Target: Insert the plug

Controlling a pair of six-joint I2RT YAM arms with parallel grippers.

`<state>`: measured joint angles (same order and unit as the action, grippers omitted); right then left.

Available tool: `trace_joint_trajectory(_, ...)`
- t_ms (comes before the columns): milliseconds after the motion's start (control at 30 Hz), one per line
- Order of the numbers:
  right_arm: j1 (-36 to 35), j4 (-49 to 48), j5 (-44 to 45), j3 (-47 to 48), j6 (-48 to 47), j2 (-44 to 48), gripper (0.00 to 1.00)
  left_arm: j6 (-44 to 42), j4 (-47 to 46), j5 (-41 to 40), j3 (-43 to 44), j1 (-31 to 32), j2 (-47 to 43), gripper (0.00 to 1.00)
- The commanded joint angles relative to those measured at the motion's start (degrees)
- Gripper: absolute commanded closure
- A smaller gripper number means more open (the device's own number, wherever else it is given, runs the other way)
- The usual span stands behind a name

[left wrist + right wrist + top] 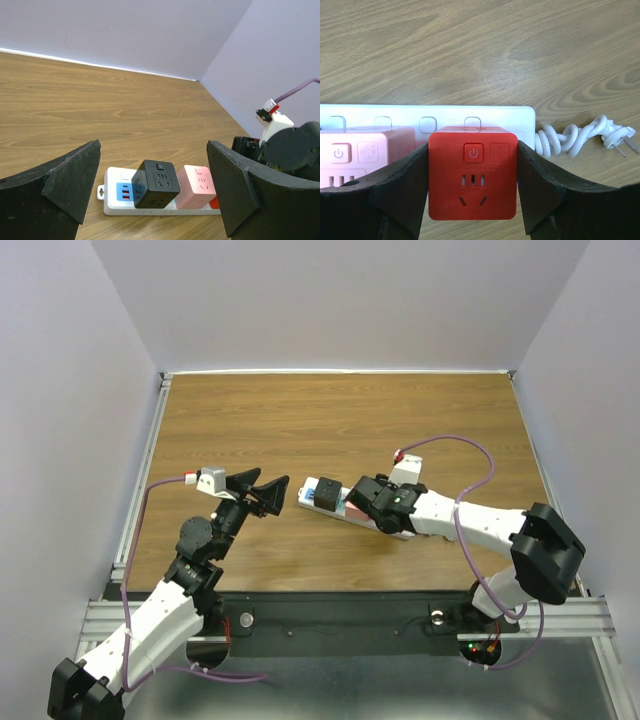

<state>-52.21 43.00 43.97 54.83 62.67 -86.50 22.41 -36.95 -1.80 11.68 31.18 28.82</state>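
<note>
A white power strip (pixel 430 116) lies on the wooden table, also in the top view (pixel 312 502). A black cube adapter (pixel 156 183) and a pink cube adapter (pixel 196 186) stand on it side by side. My right gripper (pixel 473 165) is shut on a red cube adapter (pixel 472 200), which is over the strip's end socket right beside the pink cube (pixel 365 155). I cannot tell how deep it sits. My left gripper (pixel 152 170) is open and empty, just left of the strip and facing the black cube (pixel 327 493).
The strip's coiled white cord (pixel 570 137) and its plug (pixel 620 142) lie on the table beyond the strip's end. Grey walls enclose the table on three sides. A purple cable (pixel 470 455) loops above the right arm.
</note>
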Motion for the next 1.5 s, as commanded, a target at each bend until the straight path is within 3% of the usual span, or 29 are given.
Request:
trace_joint_trajectory(0, -1.8, 10.1, -9.7, -6.7, 3.7, -4.6, 1.00, -0.1, -2.3, -0.4, -0.3, 0.5, 0.1, 0.01)
trace_joint_trajectory(367, -2.4, 2.9, -13.6, -12.2, 3.2, -5.9, 0.99, -0.2, -2.3, -0.4, -0.5, 0.5, -0.3, 0.01)
trace_joint_trajectory(633, -2.4, 2.0, -10.7, -7.4, -1.1, -4.6, 0.99, -0.4, -2.3, -0.7, -0.1, 0.6, 1.0, 0.01)
trace_joint_trajectory(667, -2.4, 1.9, -10.0, -5.9, -1.9, -4.2, 0.96, -0.4, -2.3, -0.8, 0.0, 0.6, 1.2, 0.01)
trace_joint_trajectory(733, -2.4, 2.0, -8.6, -4.8, -3.2, -3.8, 0.79, -0.6, -2.3, -1.0, 0.2, 0.6, 1.7, 0.01)
trace_joint_trajectory(800, -2.4, 2.0, -7.7, -3.3, -4.0, -3.7, 0.68, -0.6, -2.3, -1.4, 0.3, 0.6, 2.3, 0.01)
trace_joint_trajectory(833, -2.4, 2.0, -6.8, -3.0, -4.6, -3.4, 0.55, -0.6, -2.3, -1.4, 0.4, 0.6, 2.3, 0.01)
trace_joint_trajectory(900, -2.4, 2.0, -6.3, -2.5, -5.1, -2.3, 0.42, -0.6, -2.3, -1.7, 0.6, 0.6, 2.9, 0.01)
trace_joint_trajectory(933, -2.4, 2.1, -5.9, -2.6, -5.3, -1.6, 0.26, -0.6, -2.3, -1.7, 0.7, 0.6, 2.9, 0.01)
trace_joint_trajectory(967, -2.4, 2.1, -5.7, -2.6, -5.6, -0.9, 0.20, -0.7, -2.3, -1.8, 0.7, 0.6, 3.1, 0.01)
trace_joint_trajectory(1200, -2.4, 2.3, -3.7, -2.7, -7.8, 10.4, 0.02, -0.7, -2.3, -2.0, 1.1, 0.6, 4.1, 0.01)
trace_joint_trajectory(1467, -2.4, -0.8, 9.0, -4.7, -12.0, 18.1, 0.00, -1.1, -1.7, -3.2, 1.3, 0.6, 4.1, 0.01)
